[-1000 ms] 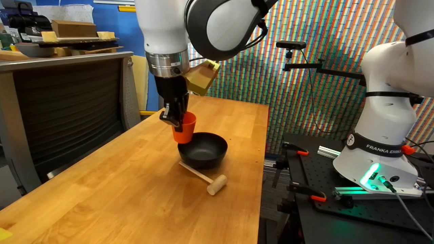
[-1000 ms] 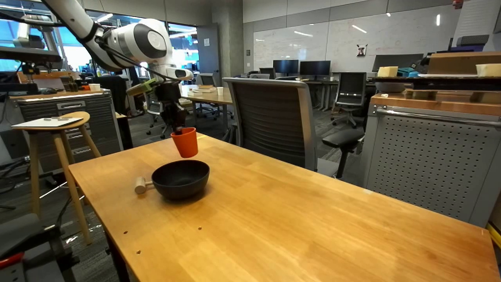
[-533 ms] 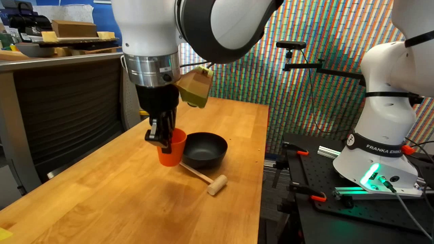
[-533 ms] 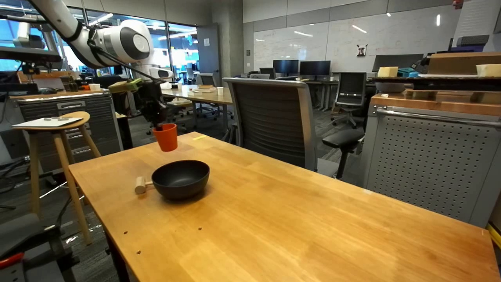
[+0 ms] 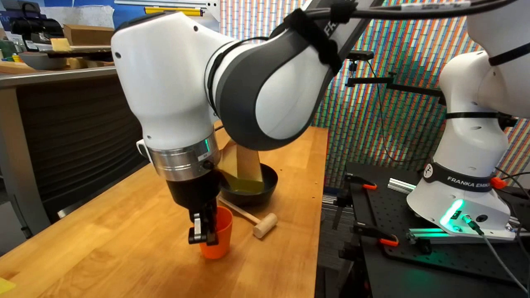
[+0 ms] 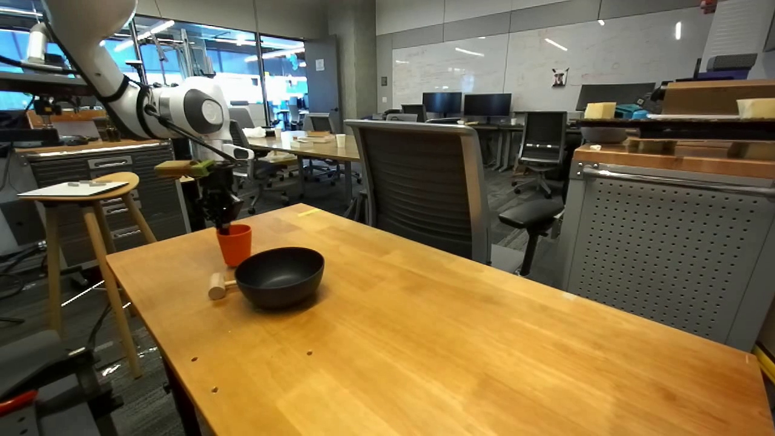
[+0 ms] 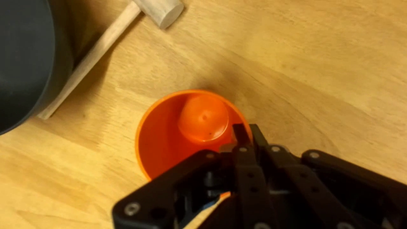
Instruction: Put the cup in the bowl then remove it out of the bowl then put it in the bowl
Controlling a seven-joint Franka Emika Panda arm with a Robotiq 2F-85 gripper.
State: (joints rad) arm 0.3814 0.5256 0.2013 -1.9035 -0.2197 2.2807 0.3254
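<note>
The orange-red cup (image 5: 224, 238) is upright beside the bowl, low over the table or on it; I cannot tell whether its base touches. It also shows in an exterior view (image 6: 235, 247) and the wrist view (image 7: 165, 136). My gripper (image 5: 210, 241) is shut on the cup's wall, one finger inside and one outside the rim, as the wrist view shows (image 7: 250, 130). The black bowl (image 5: 270, 182) stands on the table apart from the cup, partly hidden behind the arm. It shows whole in an exterior view (image 6: 280, 281) and partly at the wrist view's left edge (image 7: 25, 57).
A wooden mallet (image 5: 265, 226) lies between cup and bowl, its handle end beside the bowl; it also shows in the wrist view (image 7: 95, 57). A dark office chair (image 6: 424, 188) stands at the table's edge. The wooden table (image 5: 124, 244) carries these things.
My gripper has carried the cup away from beside the bowl's far rim, past the mallet's handle, and lowered it to table height. The bowl and mallet have not moved.
</note>
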